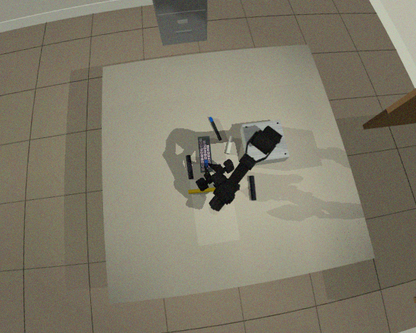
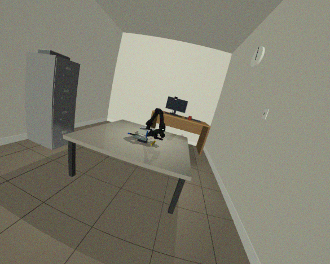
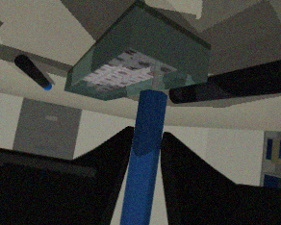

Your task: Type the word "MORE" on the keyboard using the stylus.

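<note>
My gripper (image 1: 207, 168) (image 3: 147, 136) is shut on the blue stylus (image 1: 205, 162) (image 2: 146, 133) (image 3: 146, 115), one finger on each side of its shaft. The stylus's thin pale tip points at the near end of the keyboard (image 1: 200, 152) (image 3: 159, 36), a small dark green block with rows of pale keys. In the wrist view the tip overlaps the nearest keys. The letters there are too blurred to read, and I cannot tell which key the tip is over or whether it presses it down.
A black bar with a blue end (image 1: 215, 129) (image 3: 33, 71) lies beyond the keyboard. A plain black bar (image 1: 189, 166) (image 3: 231, 84) lies along its left side in the top view. A yellow bar (image 1: 198, 191) (image 2: 153, 143), a white bar (image 1: 228, 145) and another black bar (image 1: 252, 188) lie nearby.
</note>
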`<state>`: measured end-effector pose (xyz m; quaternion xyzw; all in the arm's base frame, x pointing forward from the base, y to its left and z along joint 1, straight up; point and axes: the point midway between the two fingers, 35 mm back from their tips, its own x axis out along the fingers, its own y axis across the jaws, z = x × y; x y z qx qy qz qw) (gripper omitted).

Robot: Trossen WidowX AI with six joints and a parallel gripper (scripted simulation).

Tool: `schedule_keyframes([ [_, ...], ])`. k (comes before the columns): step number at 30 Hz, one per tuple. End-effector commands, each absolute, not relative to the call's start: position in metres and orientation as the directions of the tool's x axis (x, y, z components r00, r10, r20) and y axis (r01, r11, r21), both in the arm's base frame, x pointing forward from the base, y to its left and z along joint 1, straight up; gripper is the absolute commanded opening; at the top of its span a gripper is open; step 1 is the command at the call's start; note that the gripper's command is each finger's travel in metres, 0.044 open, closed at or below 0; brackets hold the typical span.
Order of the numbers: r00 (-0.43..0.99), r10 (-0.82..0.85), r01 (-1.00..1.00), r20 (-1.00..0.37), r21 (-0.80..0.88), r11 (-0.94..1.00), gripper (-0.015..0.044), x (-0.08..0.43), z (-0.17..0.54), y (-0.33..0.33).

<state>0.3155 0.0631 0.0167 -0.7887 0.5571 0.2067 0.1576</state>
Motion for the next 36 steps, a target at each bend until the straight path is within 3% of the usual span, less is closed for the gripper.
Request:
schedule_keyframes([
  [1, 0.293, -0.812, -0.945, -0.504, -0.022, -0.327, 0.0081, 0.315, 0.016, 0.063],
  [25, 0.294, -0.813, -0.944, -0.502, -0.020, -0.329, 0.0084, 0.315, 0.051, 0.063],
  [28, 0.294, -0.813, -0.944, -0.502, -0.020, -0.329, 0.0064, 0.315, 0.051, 0.063],
  [31, 0.294, -0.812, -0.944, -0.505, -0.020, -0.329, 0.0000, 0.315, 0.050, 0.058],
  [36, 0.294, -0.807, -0.943, -0.512, -0.021, -0.331, 0.0000, 0.318, 0.050, 0.037],
])
